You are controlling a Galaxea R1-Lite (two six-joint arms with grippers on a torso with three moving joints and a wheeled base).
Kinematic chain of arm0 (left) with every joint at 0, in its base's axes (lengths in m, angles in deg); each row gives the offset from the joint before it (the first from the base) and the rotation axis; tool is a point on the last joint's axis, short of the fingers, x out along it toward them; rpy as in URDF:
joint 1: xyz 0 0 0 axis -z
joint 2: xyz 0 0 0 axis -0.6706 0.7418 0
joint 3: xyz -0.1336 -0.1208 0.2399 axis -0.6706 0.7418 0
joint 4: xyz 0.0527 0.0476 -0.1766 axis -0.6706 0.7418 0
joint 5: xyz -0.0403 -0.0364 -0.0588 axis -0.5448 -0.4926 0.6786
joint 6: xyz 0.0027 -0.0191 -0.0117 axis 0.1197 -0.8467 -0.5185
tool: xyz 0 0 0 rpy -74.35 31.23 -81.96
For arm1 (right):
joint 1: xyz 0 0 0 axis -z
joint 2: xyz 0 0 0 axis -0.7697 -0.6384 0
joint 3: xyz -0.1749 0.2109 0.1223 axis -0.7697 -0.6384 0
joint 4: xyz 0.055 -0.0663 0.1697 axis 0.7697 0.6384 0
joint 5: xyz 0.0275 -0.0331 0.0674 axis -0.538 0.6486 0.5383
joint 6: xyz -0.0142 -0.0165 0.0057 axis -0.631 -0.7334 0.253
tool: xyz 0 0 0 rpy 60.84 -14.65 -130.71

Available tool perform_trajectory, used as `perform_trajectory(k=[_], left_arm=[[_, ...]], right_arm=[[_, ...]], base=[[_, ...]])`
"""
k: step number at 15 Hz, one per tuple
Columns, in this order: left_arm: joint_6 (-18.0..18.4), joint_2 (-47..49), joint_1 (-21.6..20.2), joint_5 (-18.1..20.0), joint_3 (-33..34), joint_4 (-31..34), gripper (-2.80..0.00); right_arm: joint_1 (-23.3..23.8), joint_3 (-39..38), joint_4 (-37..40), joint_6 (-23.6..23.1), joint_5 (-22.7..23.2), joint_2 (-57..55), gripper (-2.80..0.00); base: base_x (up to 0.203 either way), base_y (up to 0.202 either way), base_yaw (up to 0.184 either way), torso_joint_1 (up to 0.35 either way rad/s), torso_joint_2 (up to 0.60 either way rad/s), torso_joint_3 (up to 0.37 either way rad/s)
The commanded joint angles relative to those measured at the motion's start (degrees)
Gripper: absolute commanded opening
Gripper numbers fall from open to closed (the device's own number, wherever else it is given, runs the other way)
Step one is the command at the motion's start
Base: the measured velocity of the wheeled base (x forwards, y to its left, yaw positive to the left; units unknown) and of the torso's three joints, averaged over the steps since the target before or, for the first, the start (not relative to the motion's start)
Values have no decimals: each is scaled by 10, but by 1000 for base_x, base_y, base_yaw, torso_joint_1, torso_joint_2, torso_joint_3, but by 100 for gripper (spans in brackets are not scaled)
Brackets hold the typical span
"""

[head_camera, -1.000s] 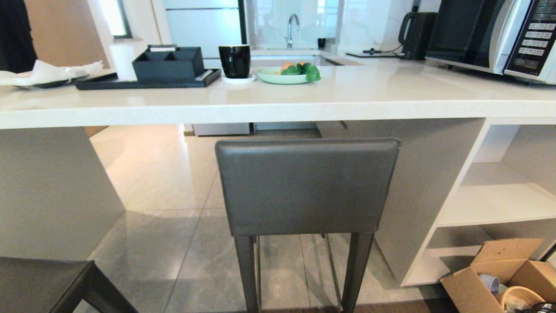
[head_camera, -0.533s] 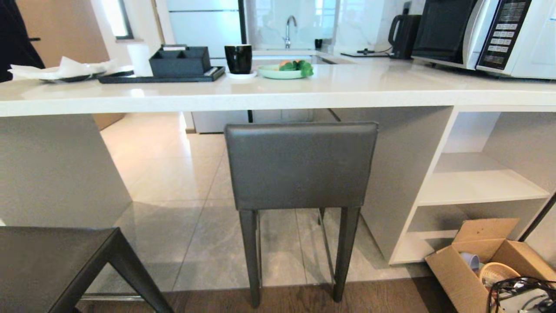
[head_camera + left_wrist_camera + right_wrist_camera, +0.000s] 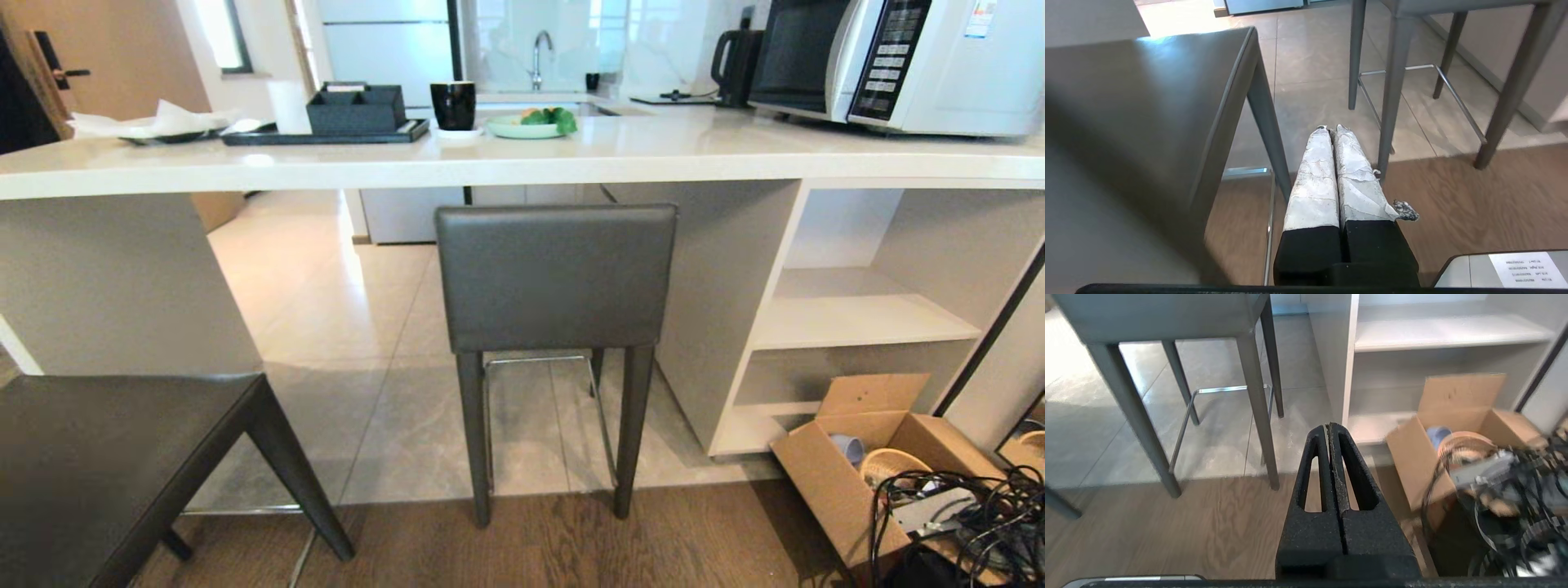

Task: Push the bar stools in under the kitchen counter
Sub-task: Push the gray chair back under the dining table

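Observation:
One dark grey bar stool (image 3: 557, 278) stands straight ahead with its backrest just below the edge of the white stone kitchen counter (image 3: 506, 159), its seat tucked under the top. The second bar stool (image 3: 114, 457) stands nearer to me at the lower left, away from the counter; only its seat and legs show. Neither arm appears in the head view. My left gripper (image 3: 1331, 130) is shut and empty, hanging low beside the near stool (image 3: 1147, 106). My right gripper (image 3: 1329, 428) is shut and empty, pointing forward right of the tucked stool (image 3: 1167, 318).
White open shelves (image 3: 857, 318) fill the counter's right end. An open cardboard box (image 3: 857, 465) and tangled black cables (image 3: 971, 523) lie on the wood floor at the right. A microwave (image 3: 890, 61), black mug (image 3: 454, 104), tray (image 3: 326, 131) and plate (image 3: 526, 126) sit on top.
The whole head view has drawn back from the counter: the tucked stool looks smaller and farther, and more of the near stool and the wood floor shows. The stools themselves have not moved.

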Motion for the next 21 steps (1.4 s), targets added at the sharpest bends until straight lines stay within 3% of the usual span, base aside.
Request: perform_trajectory(k=[1,11,21], left_arm=[[0,1,0,0,0,0,-280],[1,1,0,-1,0,0,-280],[-10,1,0,-2,0,0,-280]], right_arm=[[0,0,0,1,0,-1,-280],[0,0,0,1,0,-1,-280],[0,0,0,0,0,-1,-280]], base=[[-197,0,-1,6,3,2],[-194,0,-2,3,2,2],[-9,36,-1,2,0,1]])
